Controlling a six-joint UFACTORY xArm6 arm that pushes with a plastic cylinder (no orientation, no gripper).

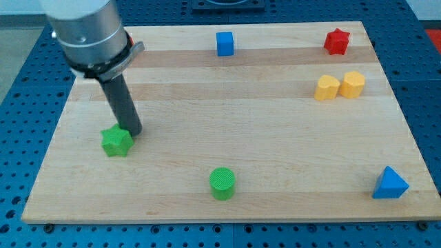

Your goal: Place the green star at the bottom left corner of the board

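Observation:
The green star (116, 142) lies on the wooden board (227, 158) at the view's left, a little above the bottom left corner. My tip (133, 131) is right at the star's upper right edge, touching or nearly touching it. The dark rod rises from there up and to the left to the grey arm body at the view's top left.
A green cylinder (222, 183) stands at bottom centre. A blue triangle (390, 184) is at bottom right. Two yellow blocks (327, 87) (353, 84) sit side by side at the right. A red star (336, 41) is at top right, a blue cube (224, 43) at top centre.

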